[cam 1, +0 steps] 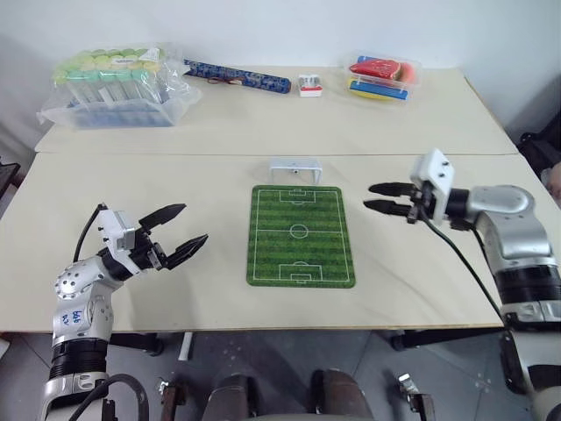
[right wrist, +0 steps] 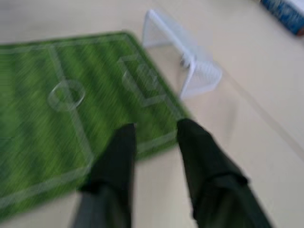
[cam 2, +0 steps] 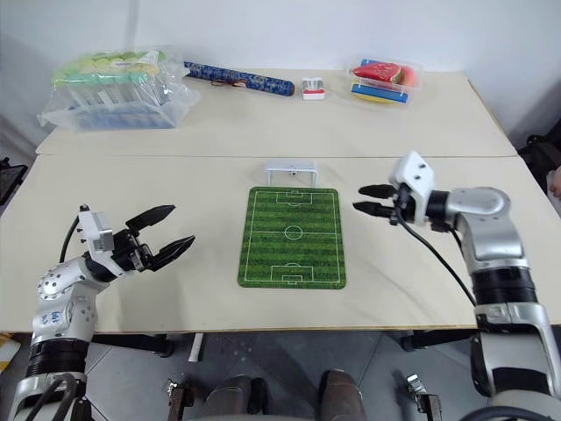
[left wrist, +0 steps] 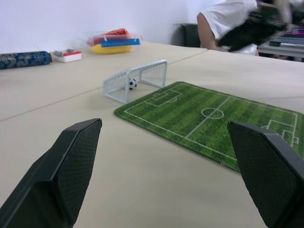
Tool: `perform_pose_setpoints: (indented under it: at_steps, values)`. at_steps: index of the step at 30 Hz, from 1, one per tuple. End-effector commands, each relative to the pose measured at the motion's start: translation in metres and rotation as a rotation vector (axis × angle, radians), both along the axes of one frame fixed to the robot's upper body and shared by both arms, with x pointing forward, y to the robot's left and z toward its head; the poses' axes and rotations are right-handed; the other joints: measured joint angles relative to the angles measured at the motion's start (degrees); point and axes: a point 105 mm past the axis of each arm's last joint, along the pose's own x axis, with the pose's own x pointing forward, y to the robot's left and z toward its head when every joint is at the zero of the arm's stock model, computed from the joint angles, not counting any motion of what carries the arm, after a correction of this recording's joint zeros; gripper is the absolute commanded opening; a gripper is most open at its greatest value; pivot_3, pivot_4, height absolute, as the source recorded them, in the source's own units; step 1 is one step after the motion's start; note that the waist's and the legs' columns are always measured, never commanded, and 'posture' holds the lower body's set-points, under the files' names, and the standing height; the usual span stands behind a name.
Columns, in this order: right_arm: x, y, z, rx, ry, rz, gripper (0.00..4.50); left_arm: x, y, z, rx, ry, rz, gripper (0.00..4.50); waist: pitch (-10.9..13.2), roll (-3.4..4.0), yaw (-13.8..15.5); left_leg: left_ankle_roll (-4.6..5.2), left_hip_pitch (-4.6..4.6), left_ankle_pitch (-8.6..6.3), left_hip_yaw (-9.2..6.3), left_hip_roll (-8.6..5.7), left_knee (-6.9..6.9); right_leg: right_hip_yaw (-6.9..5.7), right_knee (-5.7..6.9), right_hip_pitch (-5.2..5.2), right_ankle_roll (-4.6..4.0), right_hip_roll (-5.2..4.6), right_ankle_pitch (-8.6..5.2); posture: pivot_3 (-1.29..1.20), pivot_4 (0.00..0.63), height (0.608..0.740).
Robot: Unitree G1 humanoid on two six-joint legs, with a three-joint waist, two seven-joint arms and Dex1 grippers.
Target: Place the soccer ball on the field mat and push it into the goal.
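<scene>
**Left wrist view: ball sits in the net**

The soccer ball (left wrist: 132,83) rests inside the goal (left wrist: 135,80), which stands at the far end of the field mat (cam 1: 301,233), mid-tabletop (cam 1: 210,132). Left gripper (cam 1: 179,231) hovers off the mat's left side, jaws wide apart. Right gripper (cam 1: 379,197) hangs off the right side, jaws parted and empty.

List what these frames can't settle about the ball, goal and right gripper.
- Soccer ball: seen inside the goal from the left wrist; too small to find in the head views.
- Whether it rests fully past the goal mouth: left wrist angle too low to tell.
- Right wrist view: motion blur smears the field mat.
- Right gripper: fingers apart, holding nothing visible.
- Person: cut off by the left wrist frame's edge.
</scene>
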Motion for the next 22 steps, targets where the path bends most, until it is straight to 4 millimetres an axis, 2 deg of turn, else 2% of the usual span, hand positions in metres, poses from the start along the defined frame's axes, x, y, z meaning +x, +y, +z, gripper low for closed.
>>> perform_pose_setpoints:
  at_steps: [1, 6, 11, 14, 18, 22]
  values:
    - [-0.02, -0.021, 0.007, 0.018, -0.014, 0.062, 2.79, -0.012, 0.015, 0.014, -0.003, -0.034, 0.051, 4.5, 0.0, -0.01, 0.0, 0.0, 0.0, 0.0, 0.02, 0.03, 0.02, 0.0, -0.01, 0.0, 0.0, 0.0, 0.0, 0.0, 0.15, 0.74]
    - [-0.028, -0.048, -0.002, 0.003, -0.045, 0.042, 4.39, -0.027, 0.031, 0.015, 0.026, 0.026, 0.102, 4.5, 0.0, -0.01, 0.2, 0.0, 0.02, 0.0, 0.01, 0.1, 0.1, 0.05, 0.0, 0.05, 0.0, 0.0, 0.0, 0.0, 0.15, 0.74]
    - [-0.031, -0.066, -0.008, 0.008, -0.019, -0.004, 4.45, -0.041, 0.05, 0.017, 0.048, 0.047, 0.164, 4.5, 0.1, 0.03, 0.3, 0.0, 0.05, 0.0, 0.01, 0.26, 0.1, 0.06, 0.01, 0.07, 0.0, -0.04, 0.0, 0.0, 0.15, 0.74]
    - [-0.037, -0.067, 0.004, 0.171, -0.049, 0.029, 4.45, -0.048, 0.059, 0.014, 0.058, 0.076, 0.187, 4.5, 0.1, 0.04, 0.4, 0.0, 0.05, 0.0, 0.01, 0.29, 0.1, 0.05, 0.0, 0.07, 0.0, -0.04, 0.0, 0.0, 0.15, 0.74]
    - [-0.038, -0.071, -0.01, 0.114, 0.014, -0.03, 4.45, -0.045, 0.061, 0.015, 0.035, 0.079, 0.209, 4.5, 0.1, 0.04, 0.5, 0.0, 0.07, 0.0, -0.03, 0.29, 0.1, 0.04, 0.0, 0.14, 0.0, -0.04, 0.0, 0.0, 0.15, 0.74]
    - [-0.041, -0.069, -0.017, 0.157, 0.017, -0.124, 4.45, -0.042, 0.057, 0.013, 0.042, 0.078, 0.219, 4.5, 0.1, 0.04, 0.5, 0.0, 0.06, 0.0, -0.04, 0.28, 0.09, 0.03, 0.01, 0.12, 0.0, -0.06, 0.0, 0.0, 0.15, 0.74]
